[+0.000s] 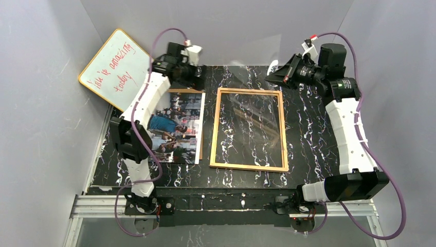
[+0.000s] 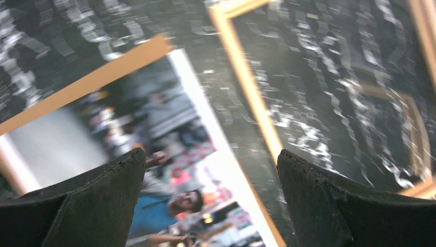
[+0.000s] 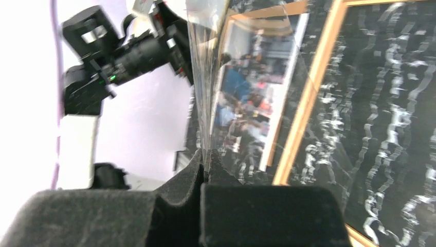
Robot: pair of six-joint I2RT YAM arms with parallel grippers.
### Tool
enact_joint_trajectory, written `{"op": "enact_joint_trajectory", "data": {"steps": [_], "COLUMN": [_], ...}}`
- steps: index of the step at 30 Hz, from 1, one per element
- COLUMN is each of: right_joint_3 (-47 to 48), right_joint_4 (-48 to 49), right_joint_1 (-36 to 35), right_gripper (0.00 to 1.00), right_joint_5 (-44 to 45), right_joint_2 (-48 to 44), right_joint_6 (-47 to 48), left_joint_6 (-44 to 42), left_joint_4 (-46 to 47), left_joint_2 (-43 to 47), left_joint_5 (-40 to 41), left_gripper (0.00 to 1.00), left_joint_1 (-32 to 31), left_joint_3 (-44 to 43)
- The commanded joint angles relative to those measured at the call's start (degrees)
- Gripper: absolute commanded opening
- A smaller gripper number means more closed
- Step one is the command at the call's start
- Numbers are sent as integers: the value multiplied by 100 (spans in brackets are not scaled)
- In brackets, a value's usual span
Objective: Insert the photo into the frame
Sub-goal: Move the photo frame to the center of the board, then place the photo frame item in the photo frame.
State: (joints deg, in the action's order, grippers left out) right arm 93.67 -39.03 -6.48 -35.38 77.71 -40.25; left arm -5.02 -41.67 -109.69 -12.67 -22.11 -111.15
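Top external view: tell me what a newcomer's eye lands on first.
The light-wood frame lies in the middle, the colourful photo just left of it. The right tool pinches a clear pane at the far edge; a whiteboard with red writing leans far left.

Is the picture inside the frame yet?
Out. The photo lies flat left of the frame, and only the marbled table shows through the frame. The right gripper pinches a clear sheet.
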Motion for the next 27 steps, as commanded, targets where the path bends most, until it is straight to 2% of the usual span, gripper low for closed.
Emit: {"op": "enact_joint_trajectory", "data": {"steps": [1,6,9,12,16,20,27], "right_joint_3": [221,-607,-1322,-2328,-2913,-3347,-3268], "right_joint_4": [1401,2904,3266,3786,3062,2753,1968], "right_joint_1": [-52,-53,-55,-55,-29,39,75], "right_gripper": [1,1,1,1,1,1,1], "right_joint_5": [-1517,-2125,-2145,-2097,-1409,-897,73], "right_joint_2": [18,-157,-171,-159,-62,93,655], "right_joint_6": [-1154,-2521,-2673,-2838,-1817,-982,166], "left_joint_6": [333,668,570,353,-6,-521,-1368], "left_joint_4": [-147,189,200,278,335,415,626], "left_joint_2": [7,26,32,196,389,618,833], "left_joint_5": [665,1280,1644,1519,1267,978,1611], "left_gripper": [98,98,98,98,98,98,98], "left_joint_1": [994,1758,1875,1877,1803,1551,757], "left_joint_3": [180,644,842,1164,1660,2405,3358]}}
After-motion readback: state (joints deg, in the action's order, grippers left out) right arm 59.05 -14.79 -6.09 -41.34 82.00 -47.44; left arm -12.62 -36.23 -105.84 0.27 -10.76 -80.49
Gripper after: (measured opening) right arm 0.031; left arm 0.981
